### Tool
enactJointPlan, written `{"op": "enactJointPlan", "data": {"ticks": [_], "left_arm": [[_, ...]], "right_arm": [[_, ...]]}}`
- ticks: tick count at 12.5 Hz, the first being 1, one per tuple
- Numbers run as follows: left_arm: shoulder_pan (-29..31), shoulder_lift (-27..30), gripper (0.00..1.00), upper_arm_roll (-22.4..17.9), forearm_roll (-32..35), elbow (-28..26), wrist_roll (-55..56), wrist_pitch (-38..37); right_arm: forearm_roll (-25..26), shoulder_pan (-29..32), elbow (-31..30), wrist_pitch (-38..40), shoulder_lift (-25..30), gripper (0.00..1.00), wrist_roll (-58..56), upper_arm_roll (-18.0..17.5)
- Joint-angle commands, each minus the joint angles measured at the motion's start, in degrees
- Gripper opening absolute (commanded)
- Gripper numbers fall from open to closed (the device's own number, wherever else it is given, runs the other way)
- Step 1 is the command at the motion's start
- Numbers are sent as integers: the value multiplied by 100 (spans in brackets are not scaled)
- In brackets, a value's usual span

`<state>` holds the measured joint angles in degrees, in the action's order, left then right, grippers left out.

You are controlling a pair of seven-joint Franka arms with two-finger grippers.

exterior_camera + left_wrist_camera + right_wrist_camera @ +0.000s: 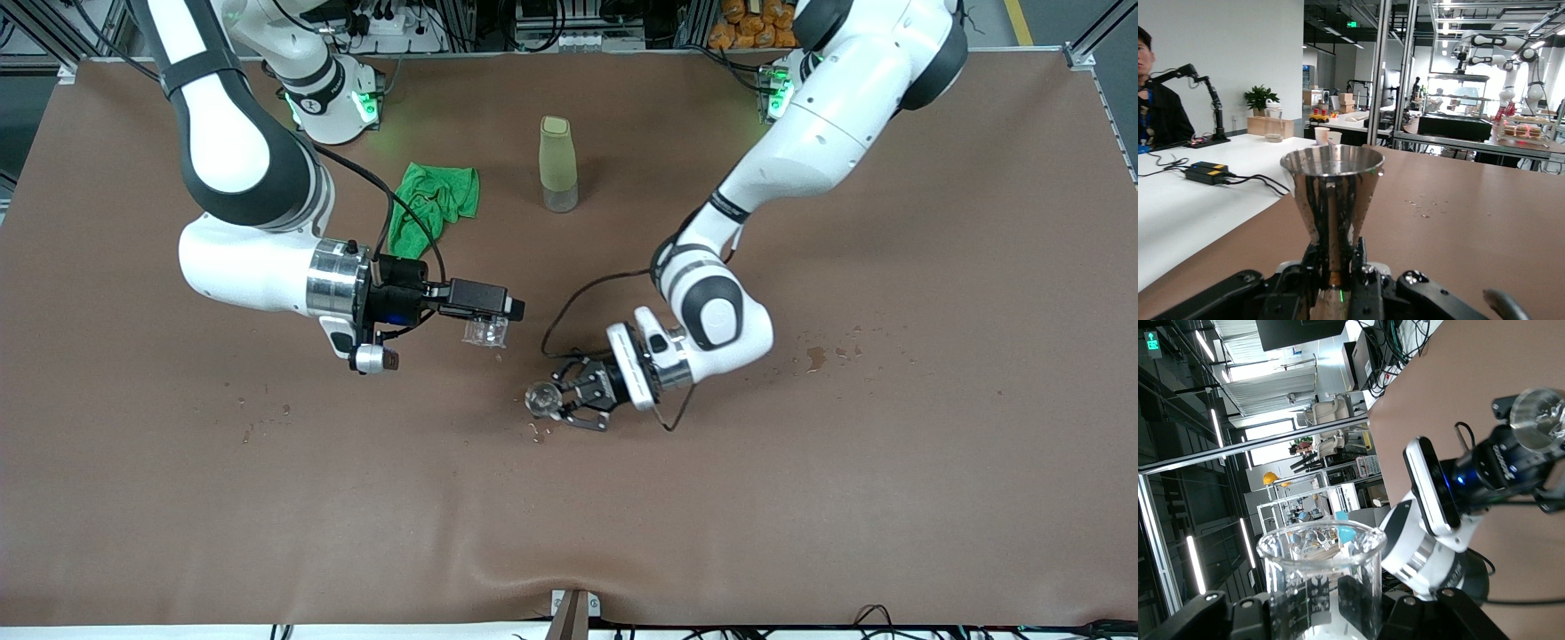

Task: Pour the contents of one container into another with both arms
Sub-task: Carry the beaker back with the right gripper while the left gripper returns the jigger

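My right gripper (494,318) is shut on the tiny clear glass cup (484,332) and holds it up over the brown table (267,498), tipped well over on its side. In the right wrist view the cup (1321,567) fills the space between the black fingers (1368,603). The steel jigger (540,399) stands upright with its round rim up, and my left gripper (558,402) is shut on its narrow waist, well above the table. From the left wrist the jigger (1333,193) rises straight out of the left gripper (1333,267). Cup and jigger (1538,420) are apart.
A tall pale yellow-green bottle (557,164) stands farther from the front camera, with a crumpled green cloth (434,200) beside it toward the right arm's end. Wet spots (818,356) mark the table toward the left arm's end, and small drops (536,433) lie by the jigger.
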<state>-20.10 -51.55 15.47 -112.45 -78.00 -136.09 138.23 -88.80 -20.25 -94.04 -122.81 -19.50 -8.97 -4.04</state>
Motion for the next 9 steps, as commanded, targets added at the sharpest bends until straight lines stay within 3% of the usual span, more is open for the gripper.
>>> {"op": "enactJointPlan", "data": {"ticks": [1,3,7,9], "left_arm": [[522,154,0,44,231,-452,-110,-505],[1128,154,0,44,643,-786,-128,-1076],[2210,75,0,35,1635,-1112,-128,-2017],[2763,57,0,26,2460,-1270,-128,-2439]], "right_arm": [[116,-58,184,3,-45,0,-549,8],[494,55,175,3,-141,0,-1969,26],[504,442,175,3,-414,0,-4099,26],[504,687,175,20,-554,0,-5083,26]]}}
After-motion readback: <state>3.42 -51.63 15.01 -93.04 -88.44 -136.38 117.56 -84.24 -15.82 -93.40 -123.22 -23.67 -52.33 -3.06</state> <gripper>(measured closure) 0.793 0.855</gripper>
